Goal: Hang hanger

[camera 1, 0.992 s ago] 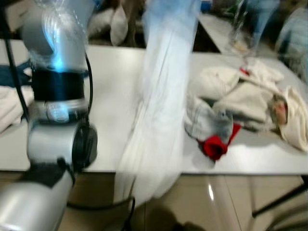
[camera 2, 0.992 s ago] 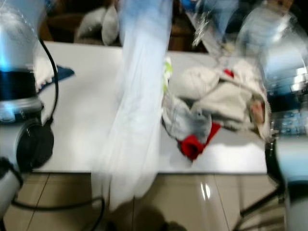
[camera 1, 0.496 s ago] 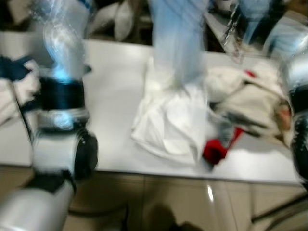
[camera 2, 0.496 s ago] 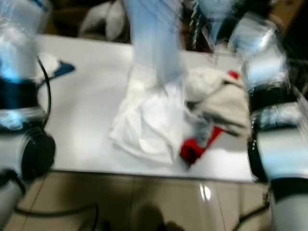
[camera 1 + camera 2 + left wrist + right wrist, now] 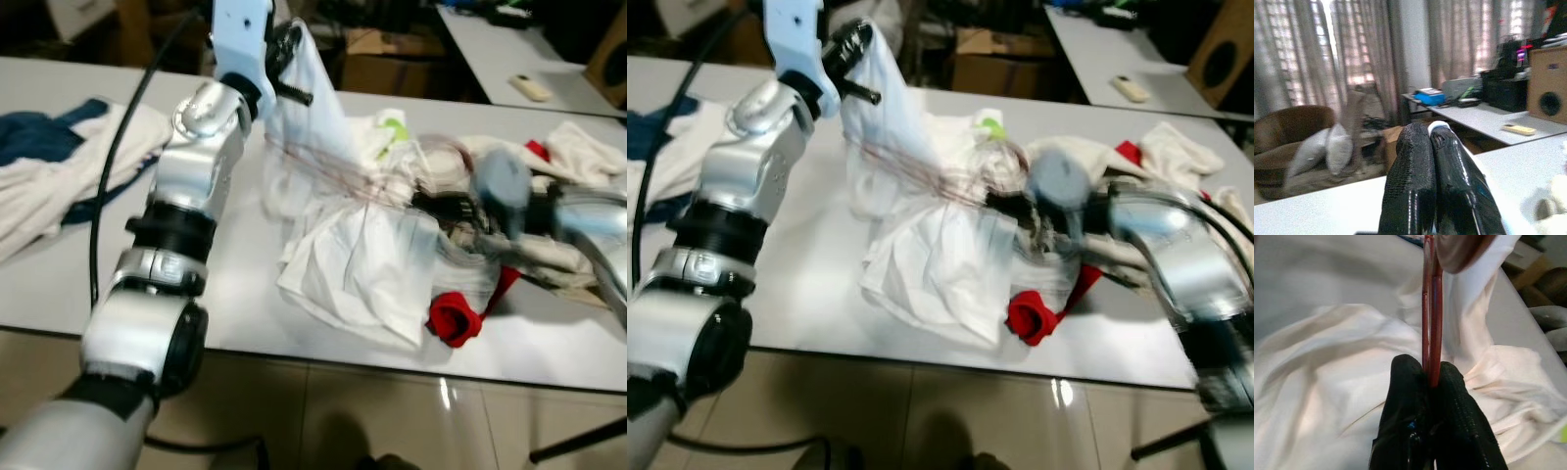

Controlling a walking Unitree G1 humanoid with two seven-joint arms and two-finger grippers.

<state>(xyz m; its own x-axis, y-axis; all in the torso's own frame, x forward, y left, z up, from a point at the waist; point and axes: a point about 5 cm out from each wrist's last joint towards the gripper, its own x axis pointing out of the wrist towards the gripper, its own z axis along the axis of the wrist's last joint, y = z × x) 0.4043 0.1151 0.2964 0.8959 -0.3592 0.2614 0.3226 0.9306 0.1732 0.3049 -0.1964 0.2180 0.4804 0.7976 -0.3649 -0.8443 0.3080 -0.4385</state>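
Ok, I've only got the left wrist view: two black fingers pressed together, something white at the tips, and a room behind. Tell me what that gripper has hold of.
Observer: The left gripper pinches the top of a white shirt and holds it up above the table. The rest of the shirt lies crumpled on the tabletop.
Operator: Tell me where the hanger is.
Observer: A thin red hanger is pinched in the right gripper, up against the shirt.
Operator: Now list what lies beside the shirt.
Observer: A red cloth lies near the table's front edge, and a pile of pale clothes lies further to the robot's right.
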